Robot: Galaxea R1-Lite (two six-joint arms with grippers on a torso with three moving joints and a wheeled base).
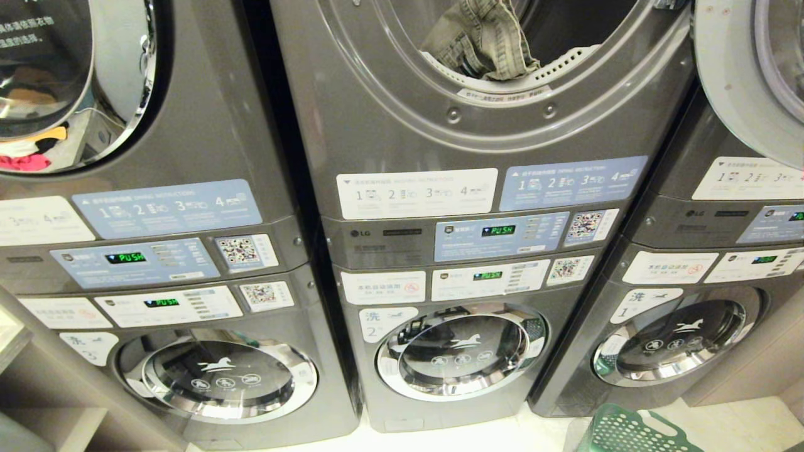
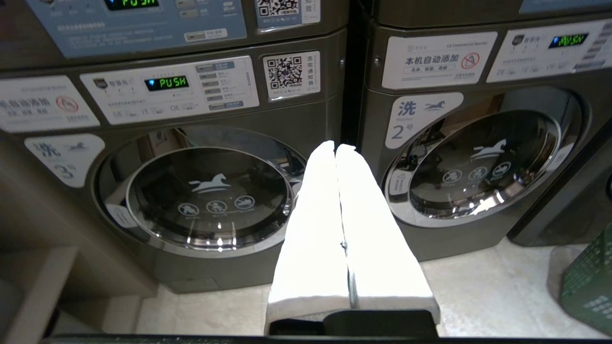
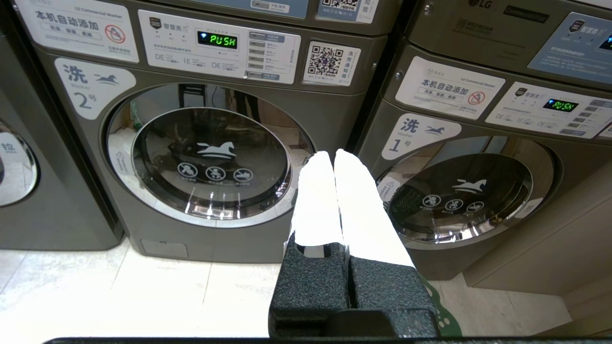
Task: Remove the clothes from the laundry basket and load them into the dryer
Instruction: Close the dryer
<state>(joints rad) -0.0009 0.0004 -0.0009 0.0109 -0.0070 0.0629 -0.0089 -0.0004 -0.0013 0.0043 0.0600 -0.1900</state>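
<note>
Denim clothes (image 1: 480, 39) lay inside the open dryer (image 1: 440, 119) — both hands, left hand (image 2: 336, 145) and right hand (image 3: 333, 153), pressed together empty, low, the laundry basket (image 1: 628, 432) nearer the right.

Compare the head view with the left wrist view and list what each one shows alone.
Head view only: the dryer with its door open, the clothes lying in the drum mouth, and the stack marked 1.

Left wrist view only: the left claw, shut and empty, hanging in front of the washers.

Both: the washer marked 2 with its horse-logo door closed, the washer marked 3 beside it, green PUSH displays, and an edge of the laundry basket.
</note>
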